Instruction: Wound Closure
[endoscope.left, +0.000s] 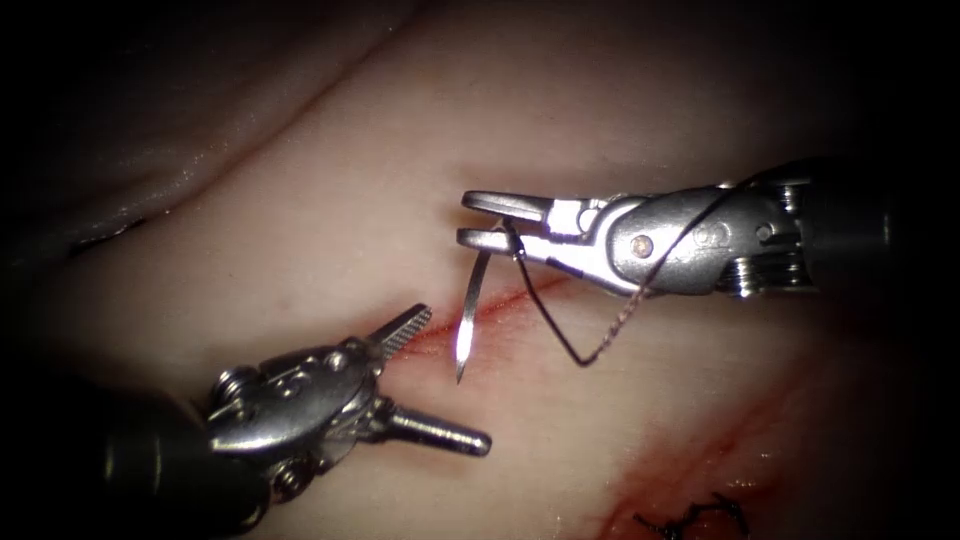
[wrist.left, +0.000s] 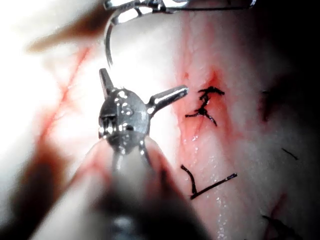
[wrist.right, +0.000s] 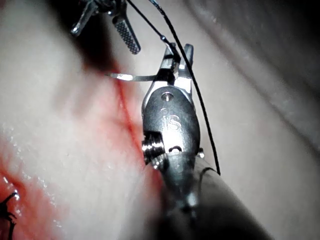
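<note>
above the cut (endoscope.left: 520, 296), right tool (endoscope.left: 487, 220) grips needle (endoscope.left: 470, 320); left tool (endoscope.left: 440, 380) empty.

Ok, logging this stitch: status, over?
Right tool shut on needle near its thread end, tip free above cut. Left tool open, empty. Thread draped over right tool.

Both pincers, left (endoscope.left: 437, 375) and right (endoscope.left: 482, 219), look like polished grey metal with finely ridged inner faces. The needle (endoscope.left: 470, 318) is bright smooth steel. The thread (endoscope.left: 600, 340) is dark and matt; the tissue (endoscope.left: 330, 200) is pale, moist and glossy.
</note>
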